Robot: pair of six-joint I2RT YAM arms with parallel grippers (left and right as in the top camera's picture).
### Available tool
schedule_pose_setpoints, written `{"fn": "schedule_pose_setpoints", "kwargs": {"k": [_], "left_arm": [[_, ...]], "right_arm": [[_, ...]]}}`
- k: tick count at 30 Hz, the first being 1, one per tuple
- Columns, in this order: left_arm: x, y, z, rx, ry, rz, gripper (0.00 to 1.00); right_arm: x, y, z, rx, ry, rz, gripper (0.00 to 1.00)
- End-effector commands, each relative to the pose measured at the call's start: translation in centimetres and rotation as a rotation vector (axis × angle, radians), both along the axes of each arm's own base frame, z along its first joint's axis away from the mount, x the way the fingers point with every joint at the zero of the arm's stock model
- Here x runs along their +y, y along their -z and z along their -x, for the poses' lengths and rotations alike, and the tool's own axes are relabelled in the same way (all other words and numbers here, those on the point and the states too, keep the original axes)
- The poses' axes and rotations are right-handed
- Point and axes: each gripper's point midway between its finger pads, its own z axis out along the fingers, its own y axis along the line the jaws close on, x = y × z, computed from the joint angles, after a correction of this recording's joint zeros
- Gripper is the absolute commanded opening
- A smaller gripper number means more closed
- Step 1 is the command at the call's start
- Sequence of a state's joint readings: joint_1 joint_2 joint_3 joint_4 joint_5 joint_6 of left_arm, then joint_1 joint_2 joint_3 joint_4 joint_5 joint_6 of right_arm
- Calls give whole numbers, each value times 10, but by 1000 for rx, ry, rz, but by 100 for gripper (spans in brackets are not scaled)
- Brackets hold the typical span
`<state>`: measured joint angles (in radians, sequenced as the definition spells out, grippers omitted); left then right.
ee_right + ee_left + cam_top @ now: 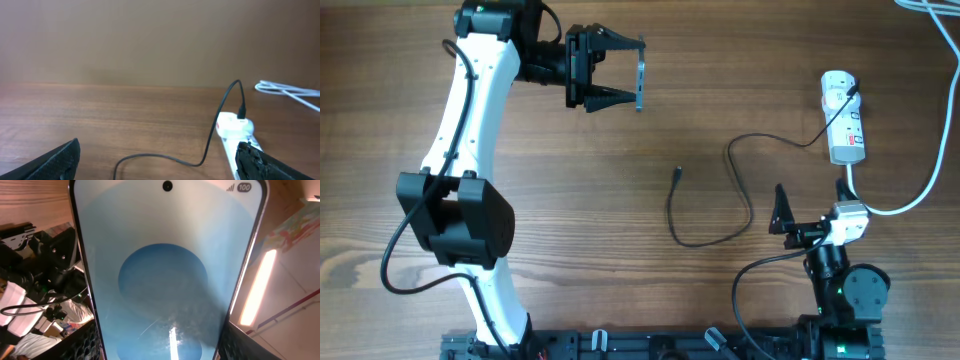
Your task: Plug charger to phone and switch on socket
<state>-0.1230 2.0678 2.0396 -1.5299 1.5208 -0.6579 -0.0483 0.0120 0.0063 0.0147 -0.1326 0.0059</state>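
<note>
My left gripper (637,70) is shut on the phone (639,88) and holds it edge-on above the table near the middle of its far side. In the left wrist view the phone's light blue screen (165,270) fills the space between the fingers (160,349). The charger, a thin black cable (748,205), runs from the white socket (842,120) in a loop to its connector tip (678,176), which lies loose on the wood. My right gripper (810,202) is open and empty just in front of the socket. The right wrist view shows the socket (231,126), the cable (212,140) and the spread fingers (157,152).
A thick white cord (932,175) curves from the socket's near end up along the right edge; it also shows in the right wrist view (287,91). The wooden table (570,200) lies between the two arms.
</note>
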Motion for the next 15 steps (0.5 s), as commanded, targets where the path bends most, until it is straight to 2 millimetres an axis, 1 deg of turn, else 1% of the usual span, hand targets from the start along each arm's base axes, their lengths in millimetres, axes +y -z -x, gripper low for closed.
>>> {"fn": "schedule_pose_setpoints", "kwargs": {"k": [1,3,4,6,7,10,12,15], "left_arm": [[2,-24,5,-29,-4,60,61],[2,-24,5,-30,-4,60,60],[2,-24,5,-30,-4,60,61],[2,-24,5,-30,-4,60,60],[2,-24,5,-30,-4,60,60],[2,-24,5,-30,-4,60,60],[2,-24,5,-30,-4,60,60],[2,-24,5,-30,-4,60,60]], "right_arm": [[1,-21,2,-83,-8,-34,100],[10,-29,3,-104,-63,-131,100],[15,-36,5,-113,-110,-264,100],[21,-41,7,-115,-156,-365,100],[27,-47,10,-132,-196,-367,100],[53,-80,28,-269,-359,-221,100],[56,-96,34,-292,-381,-215,100],[58,-116,35,-236,-379,-172,100]]}}
